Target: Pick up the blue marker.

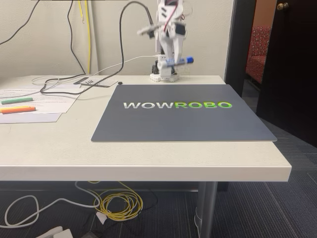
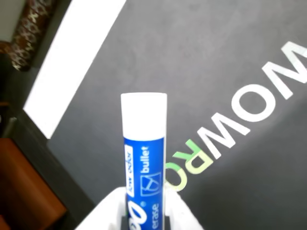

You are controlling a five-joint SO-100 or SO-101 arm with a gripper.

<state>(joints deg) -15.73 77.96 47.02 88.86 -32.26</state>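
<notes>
Since the marker is already off the table and mat, the pick step looks basically done; what's left is just holding. Arm is folded back near its base at the table's far edge in the fixed view. Pincer is closed around the blue marker, which sits roughly level in the air, blue cap pointing right. Wrist view: marker clamped between the white fingers, white end sticking out over the mat. Next move, by my read: keep the grip firm, no tilt. Green and orange highlighters lie untouched at left.

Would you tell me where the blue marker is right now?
In the fixed view the blue marker is held in the gripper, lifted above the grey mat's far edge.
</notes>
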